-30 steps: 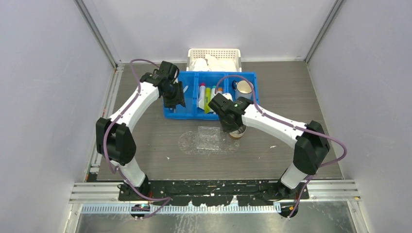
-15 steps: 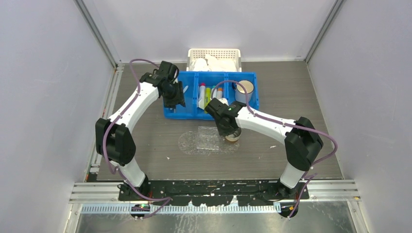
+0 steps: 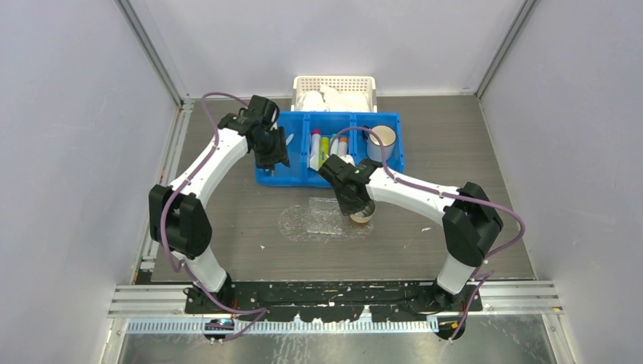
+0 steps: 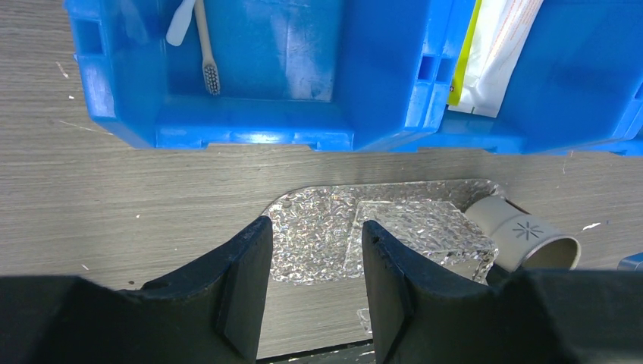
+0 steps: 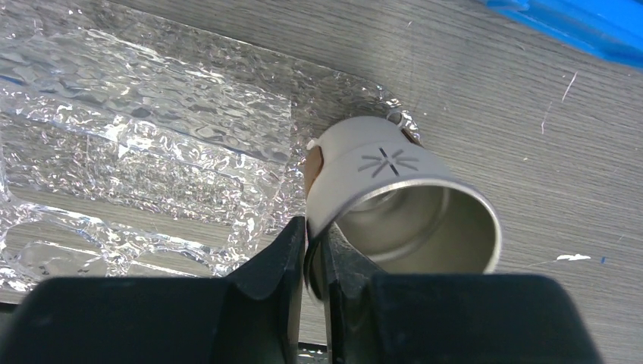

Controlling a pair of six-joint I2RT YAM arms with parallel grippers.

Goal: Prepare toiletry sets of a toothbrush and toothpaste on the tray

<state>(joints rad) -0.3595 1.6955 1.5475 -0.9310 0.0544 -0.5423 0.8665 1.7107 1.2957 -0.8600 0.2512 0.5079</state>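
Right wrist view, lower centre: right tool (image 5: 312, 235) pinches the tilted cup (image 5: 387, 174) by its rim at the edge of the tray (image 5: 152, 98); so thin a hold may slip. Left tool (image 4: 316, 243) spread, empty.

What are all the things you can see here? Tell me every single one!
table: one, grey-brown, under everything
bin: one, blue, three compartments, far side
basket: one, white, behind the bin, white stuff inside
tray: one, clear, in front of the bin
toothbrush: at least one, white, bin's left compartment
toothpaste tubes: several, white and yellow-green, middle compartment
tilted cup: one, grey, tray's right end
second cup: one, grey, right compartment
left gripper: black, open, empty, near the bin
right gripper: black, pinching the tilted cup's rim
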